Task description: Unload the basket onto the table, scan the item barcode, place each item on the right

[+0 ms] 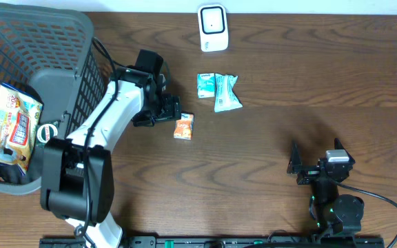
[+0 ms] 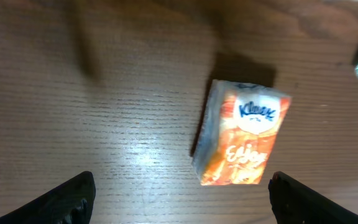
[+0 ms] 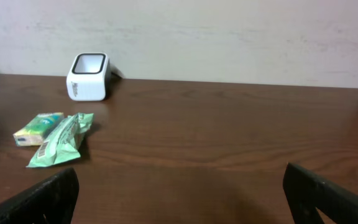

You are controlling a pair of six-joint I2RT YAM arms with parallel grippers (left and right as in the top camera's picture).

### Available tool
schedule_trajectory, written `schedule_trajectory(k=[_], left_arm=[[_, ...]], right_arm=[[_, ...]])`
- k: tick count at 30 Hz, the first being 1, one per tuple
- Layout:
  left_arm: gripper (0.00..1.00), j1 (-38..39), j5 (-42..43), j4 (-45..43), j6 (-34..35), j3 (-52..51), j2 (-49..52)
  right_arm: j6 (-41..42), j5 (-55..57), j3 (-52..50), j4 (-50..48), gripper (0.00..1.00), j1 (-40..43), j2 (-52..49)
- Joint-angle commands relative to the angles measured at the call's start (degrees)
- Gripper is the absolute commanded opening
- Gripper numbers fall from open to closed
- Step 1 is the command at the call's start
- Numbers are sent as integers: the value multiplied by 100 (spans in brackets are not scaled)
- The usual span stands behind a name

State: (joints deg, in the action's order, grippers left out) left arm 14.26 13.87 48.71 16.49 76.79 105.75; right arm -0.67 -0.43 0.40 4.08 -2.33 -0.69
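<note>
The left gripper's fingers [image 2: 73, 199] are seen spread wide, with nothing pinched between them. The left gripper [image 2: 182, 198] hangs just above the orange tissue pack [image 2: 241, 143], which lies flat on the table, nearer the robot than the scanner [image 1: 212, 27] and slightly to its left. The pack sits off-centre between the jaws, so they should be centred over it and lowered before being closed across its narrow sides. No barcode is visible yet; that face must be found and turned toward the scanner. The right gripper [image 1: 298, 165], likewise spread and empty, is parked well apart from the scanner.
</note>
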Motion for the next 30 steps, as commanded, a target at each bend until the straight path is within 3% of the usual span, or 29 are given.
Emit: schedule_trajectory(k=[1, 7, 11, 19, 21, 24, 26, 27, 28, 30], left_arm=[[88, -4, 70, 11, -131, -63, 162], [88, 17, 111, -26, -407, -146, 186], [88, 35, 837, -216, -898, -299, 186], [87, 39, 793, -944, -896, -734, 197], [93, 31, 675, -1163, -896, -863, 201], [93, 33, 645, -1320, -826, -922, 240], [80, 33, 647, -1318, -828, -925, 254], [65, 33, 647, -1318, -828, -925, 260], [57, 33, 647, -1320, -828, -925, 260], [54, 33, 647, -1320, -828, -925, 260]], right_arm=[[39, 7, -11, 26, 99, -35, 31], [39, 7, -11, 26, 99, -33, 31], [39, 7, -9, 26, 99, -33, 31], [39, 7, -9, 26, 99, -33, 31], [39, 7, -9, 26, 99, -35, 31], [39, 7, -9, 26, 99, -33, 31], [39, 7, -9, 26, 99, -33, 31], [39, 7, -9, 26, 99, -33, 31], [39, 7, -9, 26, 99, -35, 31], [39, 7, -9, 26, 99, -33, 31]])
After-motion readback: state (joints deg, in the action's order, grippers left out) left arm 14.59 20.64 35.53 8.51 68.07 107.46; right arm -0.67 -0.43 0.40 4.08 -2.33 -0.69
